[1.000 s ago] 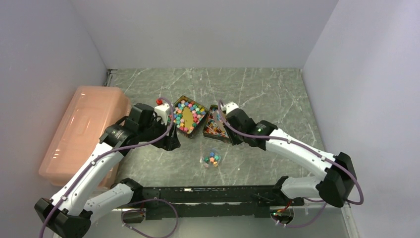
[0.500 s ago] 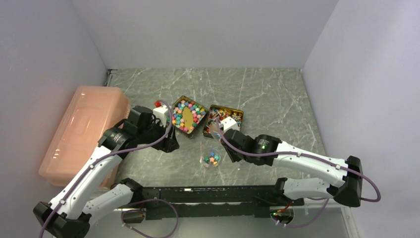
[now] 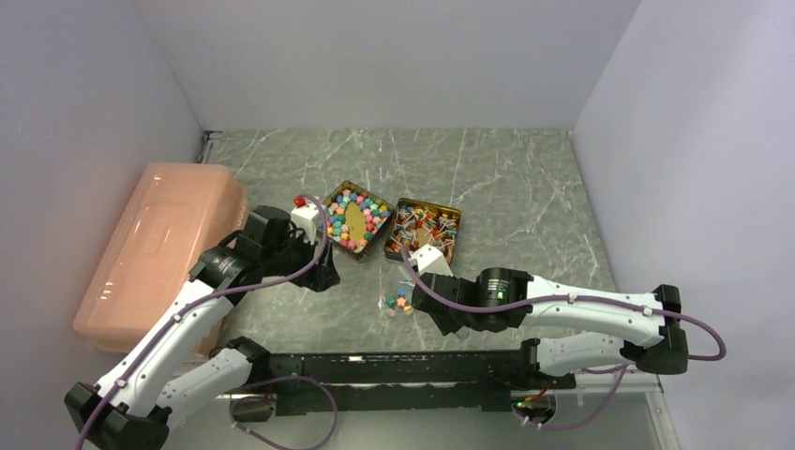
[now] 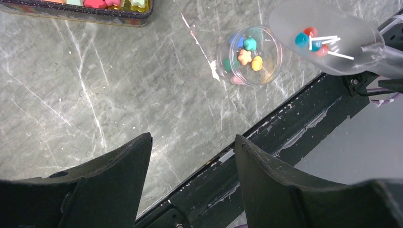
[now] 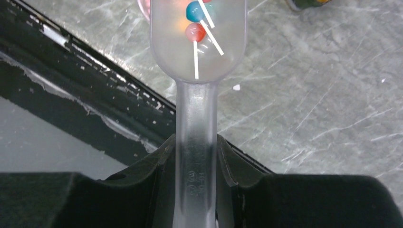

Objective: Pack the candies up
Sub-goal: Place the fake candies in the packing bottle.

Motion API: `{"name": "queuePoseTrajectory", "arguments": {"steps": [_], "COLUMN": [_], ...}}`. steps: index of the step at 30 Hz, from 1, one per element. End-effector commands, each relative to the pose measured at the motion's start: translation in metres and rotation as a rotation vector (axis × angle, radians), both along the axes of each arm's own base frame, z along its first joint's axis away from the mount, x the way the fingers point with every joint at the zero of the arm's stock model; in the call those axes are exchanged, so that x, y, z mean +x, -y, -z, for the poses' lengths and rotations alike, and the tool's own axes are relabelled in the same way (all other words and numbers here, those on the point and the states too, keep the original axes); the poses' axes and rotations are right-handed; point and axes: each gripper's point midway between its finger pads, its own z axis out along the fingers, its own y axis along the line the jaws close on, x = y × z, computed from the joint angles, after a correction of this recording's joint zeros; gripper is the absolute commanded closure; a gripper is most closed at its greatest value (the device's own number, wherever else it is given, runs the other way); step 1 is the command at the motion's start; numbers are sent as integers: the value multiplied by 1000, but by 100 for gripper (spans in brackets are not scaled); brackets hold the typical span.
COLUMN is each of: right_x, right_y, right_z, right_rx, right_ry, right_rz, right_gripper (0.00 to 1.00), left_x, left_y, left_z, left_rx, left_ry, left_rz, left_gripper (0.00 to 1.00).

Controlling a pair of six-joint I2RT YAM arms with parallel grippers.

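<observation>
Low in the top view, close to the front rail, the right gripper (image 5: 196,154) pinches the handle of a clear scoop (image 5: 197,57), jaws pressed against both sides of it. Its bowl holds a few candies (image 5: 195,32): small red and blue balls on white sticks. The bowl hangs just beside an open jar (image 4: 249,54), which stands on the table (image 4: 95,104) and already contains several star-shaped candies. Whether the bowl overlaps the jar's mouth cannot be told.

Left of centre, the left gripper (image 4: 192,140) hovers above bare table with its jaws spread and nothing between them.

Farther back, at mid-frame, sit two tins. One tin (image 4: 81,14) is full of star candies; the other tin (image 3: 433,205), to its right, holds stick candies. A pink box (image 3: 159,234) lies along the left wall.

The step in hand looks like carrying a scoopful to the jar. Next, the bowl likely needs centring over the mouth, then a slow tip, since the sticks could catch on the rim or spill out. The left gripper could steady the jar.
</observation>
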Motion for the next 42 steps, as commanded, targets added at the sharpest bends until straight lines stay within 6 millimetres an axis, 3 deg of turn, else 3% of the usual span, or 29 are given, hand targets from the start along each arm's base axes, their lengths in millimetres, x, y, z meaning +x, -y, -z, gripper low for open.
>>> {"name": "queuePoseTrajectory", "arguments": {"steps": [1,8,19,35,42], "right_x": [-18,-39,-49,-29,-18], "right_y": [4,11,8,4,8], "right_z": [-9,-10,-18,-14,-26], "right_rx": [-14,-65,-188,-259,-250], "right_ry": [-78,-173,-261,-349,-339], "right_rz": [-2,-35,-66,-41,-7], "right_gripper": [100,100,100,100,100], "left_x": [7,6,4,3,3], "left_y": [0,3,3,-1,-2], "left_z": [-3,5,3,-5,-5], "left_rx": [-8,-26,-43,-61,-58], "left_ry": [57,63,77,120,121], "left_rz": [-8,5,4,-17,-27], "left_gripper": [30,30,29,28,28]}}
